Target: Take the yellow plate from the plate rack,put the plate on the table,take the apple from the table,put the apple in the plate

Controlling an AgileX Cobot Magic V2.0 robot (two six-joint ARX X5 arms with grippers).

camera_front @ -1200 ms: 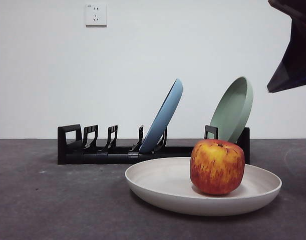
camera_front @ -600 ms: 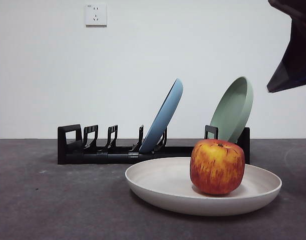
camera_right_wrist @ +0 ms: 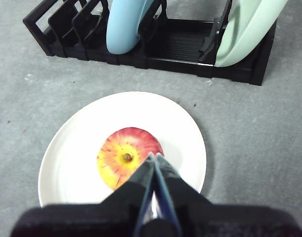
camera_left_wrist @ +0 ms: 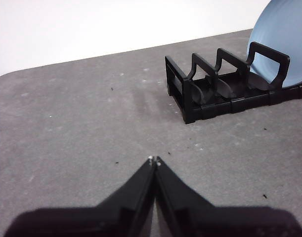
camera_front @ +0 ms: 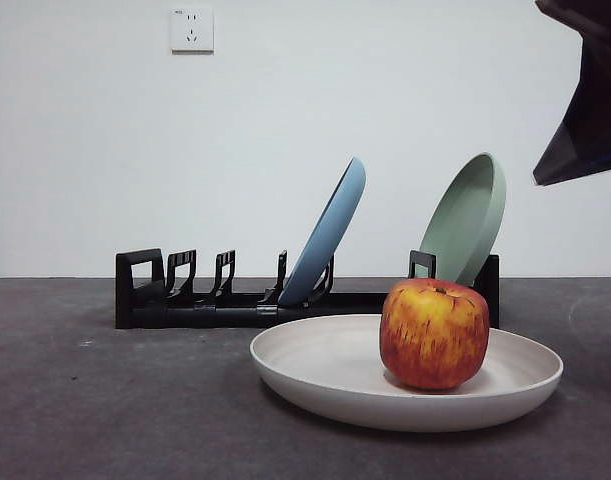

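While above the apple [camera_right_wrist: 125, 163] | right gripper [camera_right_wrist: 154, 157] jaws closed, empty | yellow plate [camera_right_wrist: 71, 153] underneath

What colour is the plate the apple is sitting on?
Cream, off-white yellow plate under the apple; clearest in the right wrist view.

Left gripper [camera_left_wrist: 154, 160] hangs over bare table [camera_left_wrist: 71, 123], jaws pressed together to a point, nothing between them. Handle end of the plate rack [camera_left_wrist: 225, 86] sits well apart from it, prongs upright, near slots unfilled. Blue plate [camera_left_wrist: 284, 39] leans in a farther slot, cut off by the frame edge. White wall behind.
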